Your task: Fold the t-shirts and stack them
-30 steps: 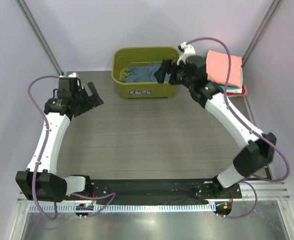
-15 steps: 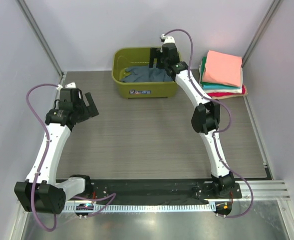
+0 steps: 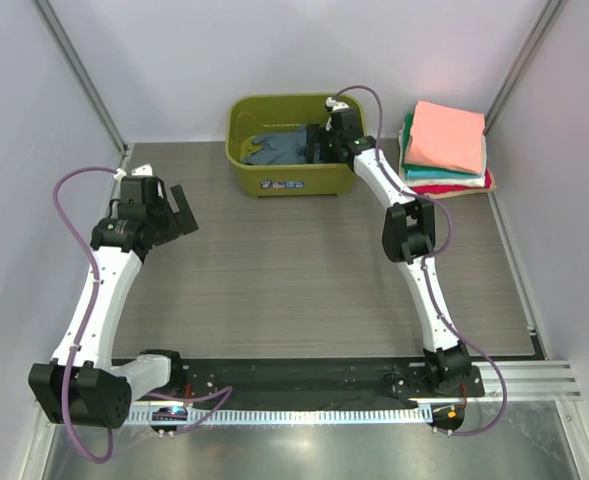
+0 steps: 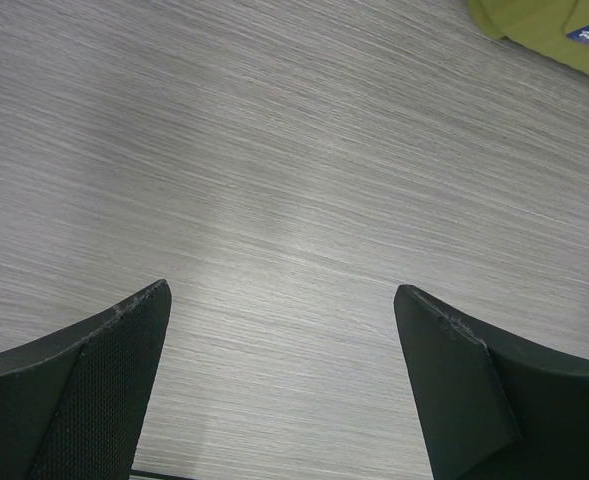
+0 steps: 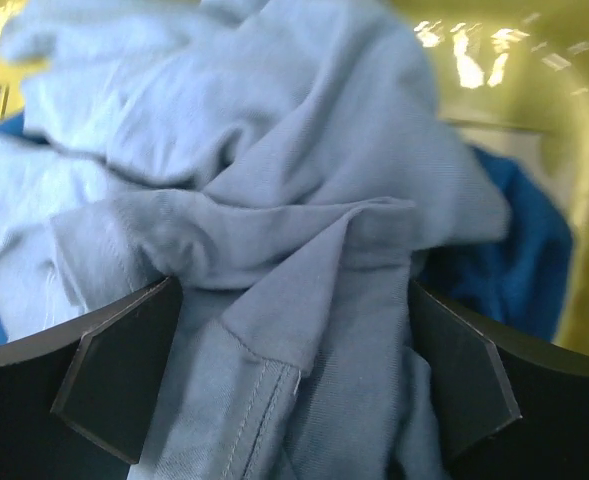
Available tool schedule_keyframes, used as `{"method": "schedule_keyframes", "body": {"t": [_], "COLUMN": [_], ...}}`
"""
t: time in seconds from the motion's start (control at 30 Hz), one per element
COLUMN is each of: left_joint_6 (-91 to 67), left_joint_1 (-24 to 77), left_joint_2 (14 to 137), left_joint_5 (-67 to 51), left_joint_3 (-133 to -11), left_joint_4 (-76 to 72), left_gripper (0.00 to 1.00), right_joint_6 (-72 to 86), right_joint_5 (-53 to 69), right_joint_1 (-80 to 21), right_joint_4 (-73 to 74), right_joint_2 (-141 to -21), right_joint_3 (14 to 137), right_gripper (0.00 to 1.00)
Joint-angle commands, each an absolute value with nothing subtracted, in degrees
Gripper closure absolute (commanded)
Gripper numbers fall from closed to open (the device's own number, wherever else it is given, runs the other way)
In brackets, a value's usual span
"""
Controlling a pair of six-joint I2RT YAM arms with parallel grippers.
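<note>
- Right arm has swung left from beside the folded stack and dropped, so the right gripper (image 3: 321,143) (image 5: 289,300) now sits inside the olive-green plastic tub (image 3: 294,182) (image 5: 494,60).
- Right gripper: jaws spread wide, nothing clamped. The fingers straddle a raised fold of the crumpled dusty grey-blue cloth t-shirt (image 3: 277,148) (image 5: 274,150). The tips look pressed into the cloth, but contact is hard to confirm in the close, blurry wrist view.
- Dark navy blue cloth t-shirt (image 5: 522,250) peeks out under the grey-blue one, against the tub's wall.
- Left arm has pulled back a little towards the left edge. The left gripper (image 3: 179,205) (image 4: 282,295) hangs above the bare grey wood-grain table (image 3: 294,270) (image 4: 274,150), jaws wide apart, holding and touching nothing.
- The tub's corner (image 4: 544,25) shows at the top right of the left wrist view.
- Folded stack at the far right, beside the tub: salmon pink folded t-shirt (image 3: 446,135) on top, teal green t-shirt (image 3: 408,138) and white layers under it, red t-shirt (image 3: 459,189) at the bottom.
</note>
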State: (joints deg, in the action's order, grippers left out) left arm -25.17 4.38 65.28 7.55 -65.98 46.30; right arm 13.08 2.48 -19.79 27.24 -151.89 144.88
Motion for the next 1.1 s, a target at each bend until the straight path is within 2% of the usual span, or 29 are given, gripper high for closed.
{"method": "schedule_keyframes", "body": {"t": [0.0,0.07,0.1,0.13,0.2,0.23,0.27,0.3,0.33,0.53,0.73,0.87,0.97,1.07], "left_joint_6": [-24.61,-24.61,-24.61,-24.61,-24.61,-24.52,-24.52,-24.52,-24.52,-24.43,-24.43,-24.35,-24.35,-24.35], "left_joint_1": [4.57,4.57,4.57,4.66,4.57,4.57,4.57,4.66,4.66,4.57,4.66,4.57,4.57,4.57], "left_joint_2": [64.6,64.69,64.69,64.77,64.78,64.86,64.95,64.78,64.78,64.69,64.86,64.42,64.07,64.07], "left_joint_5": [8.26,8.17,8.17,8.17,8.17,8.17,8.35,8.44,8.52,9.23,9.49,10.02,10.11,10.02], "left_joint_3": [-66.36,-66.27,-66.36,-66.27,-66.27,-66.27,-66.27,-66.27,-66.27,-66.09,-66.0,-66.01,-66.0,-66.01], "left_joint_4": [44.74,44.74,44.74,44.74,44.74,44.82,44.82,44.82,44.82,44.83,44.91,45.09,45.09,45.09], "left_gripper": [0.07,0.07,0.07,0.07,0.07,0.07,0.07,0.07,0.07,0.07,0.07,0.07,0.07,0.07], "right_joint_6": [13.44,13.45,13.53,13.45,13.36,13.01,12.75,12.48,12.22,10.99,16.96,20.99,23.11,24.61], "right_joint_5": [9.83,10.72,10.55,10.37,9.32,9.06,9.23,9.58,10.1,12.04,17.84,21.69,24.34,24.18], "right_joint_1": [-22.32,-22.67,-22.68,-22.68,-22.68,-22.68,-22.5,-22.59,-22.59,-23.38,-23.73,-23.91,-23.99,-23.99], "right_joint_4": [34.88,37.26,38.05,38.49,38.5,38.5,38.5,38.32,37.97,30.34,15.94,15.29,13.46,9.76], "right_joint_2": [-152.05,-152.14,-152.66,-152.84,-153.89,-154.42,-154.77,-154.95,-154.26,-143.63,-122.63,-113.59,-108.13,-99.34], "right_joint_3": [145.21,144.49,144.49,144.23,144.49,144.84,145.19,146.24,146.51,147.21,141.86,142.22,137.48,124.93], "right_gripper": [0.0,0.02,0.07,0.22,0.4,0.62,0.77,0.9,0.99,0.99,0.99,0.99,0.99,0.99]}}
